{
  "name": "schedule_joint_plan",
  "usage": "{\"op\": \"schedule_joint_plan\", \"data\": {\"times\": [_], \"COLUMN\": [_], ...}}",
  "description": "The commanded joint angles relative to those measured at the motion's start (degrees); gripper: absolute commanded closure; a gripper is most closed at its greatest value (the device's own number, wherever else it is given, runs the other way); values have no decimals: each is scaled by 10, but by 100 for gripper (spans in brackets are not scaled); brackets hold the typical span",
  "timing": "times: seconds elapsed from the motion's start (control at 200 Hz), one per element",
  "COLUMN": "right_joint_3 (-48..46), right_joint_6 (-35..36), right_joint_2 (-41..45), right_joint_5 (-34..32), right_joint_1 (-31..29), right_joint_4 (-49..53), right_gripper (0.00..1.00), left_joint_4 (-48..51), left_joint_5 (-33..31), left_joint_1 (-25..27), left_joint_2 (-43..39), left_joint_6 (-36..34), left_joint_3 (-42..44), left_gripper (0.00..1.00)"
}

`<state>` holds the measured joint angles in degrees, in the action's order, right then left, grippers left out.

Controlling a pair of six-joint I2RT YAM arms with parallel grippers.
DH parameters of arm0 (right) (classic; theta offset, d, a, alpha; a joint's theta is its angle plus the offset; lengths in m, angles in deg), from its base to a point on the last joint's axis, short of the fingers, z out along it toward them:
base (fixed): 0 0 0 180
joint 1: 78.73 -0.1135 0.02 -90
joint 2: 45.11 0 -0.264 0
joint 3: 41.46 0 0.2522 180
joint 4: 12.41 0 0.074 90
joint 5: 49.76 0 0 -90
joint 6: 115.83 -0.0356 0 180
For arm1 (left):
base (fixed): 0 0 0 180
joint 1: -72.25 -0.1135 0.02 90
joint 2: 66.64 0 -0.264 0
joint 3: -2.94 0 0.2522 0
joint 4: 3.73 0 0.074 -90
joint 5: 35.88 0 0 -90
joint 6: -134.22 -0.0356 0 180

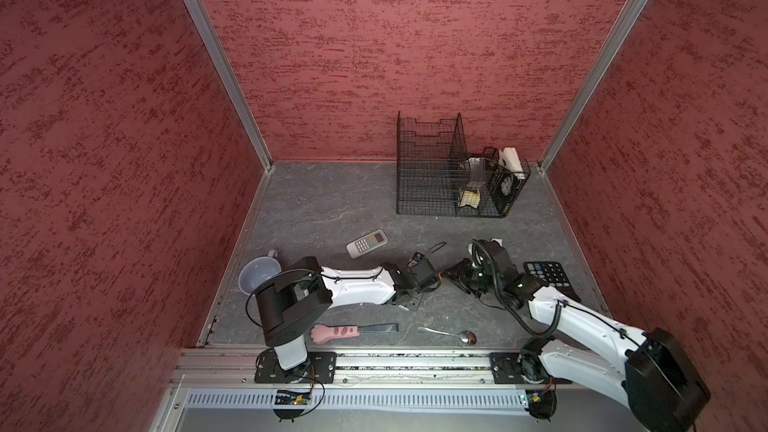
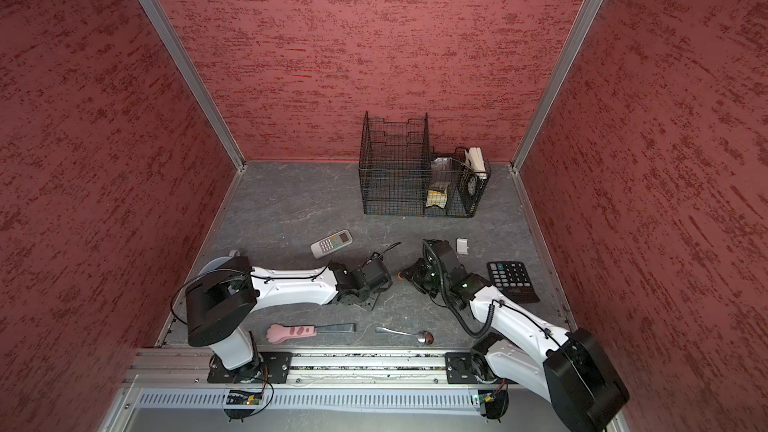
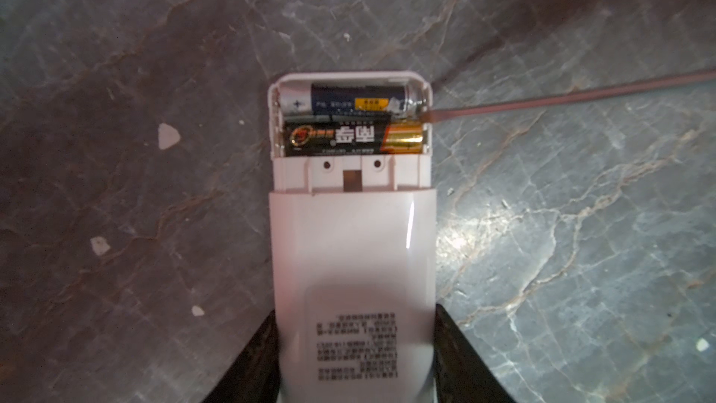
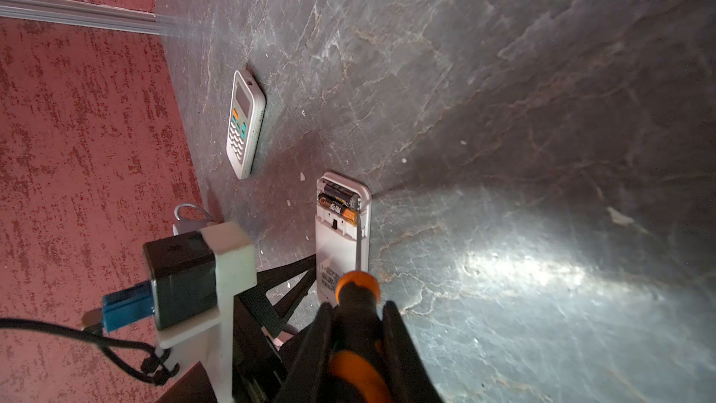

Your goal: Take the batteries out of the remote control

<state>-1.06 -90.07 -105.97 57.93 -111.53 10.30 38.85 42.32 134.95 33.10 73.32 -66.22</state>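
Note:
In the left wrist view, my left gripper point(image 3: 354, 343) is shut on the printed end of the white remote control point(image 3: 352, 250), which is back side up. Its compartment stands uncovered, and in it lie the batteries: a blue one point(image 3: 356, 100) and a black-and-gold one point(image 3: 348, 137), side by side. My right gripper point(image 4: 357, 312) is shut on the orange-handled screwdriver point(image 4: 358, 284). The screwdriver's tip point(image 3: 426, 116) rests at the end of the compartment, between the two cells. In both top views the left wrist point(image 1: 415, 280) hides this remote, and the right gripper point(image 1: 446, 275) faces that wrist.
A second white remote point(image 1: 366, 243) lies face up behind the grippers. A small white cover point(image 2: 462, 246) and a black calculator point(image 1: 548, 276) lie to the right. Also here: a wire basket point(image 1: 419, 211) at the back, a cup point(image 1: 257, 274) at left, a pink-handled tool point(image 1: 336, 332), a spoon point(image 1: 453, 333).

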Motion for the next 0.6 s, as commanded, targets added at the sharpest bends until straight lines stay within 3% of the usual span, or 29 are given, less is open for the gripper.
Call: {"op": "schedule_joint_plan", "data": {"times": [0.0, 0.596], "right_joint_3": [32, 38], "right_joint_6": [0, 1], "right_joint_2": [12, 31], "right_joint_5": [1, -13], "right_joint_1": [-1, 0], "right_joint_4": [-19, 7], "right_gripper": [100, 100], "left_joint_4": [-1, -4], "left_joint_5": [52, 54], "left_joint_1": [7, 9], "left_joint_2": [57, 63], "left_joint_6": [-15, -13], "left_joint_3": [32, 33], "left_gripper": [65, 66]}}
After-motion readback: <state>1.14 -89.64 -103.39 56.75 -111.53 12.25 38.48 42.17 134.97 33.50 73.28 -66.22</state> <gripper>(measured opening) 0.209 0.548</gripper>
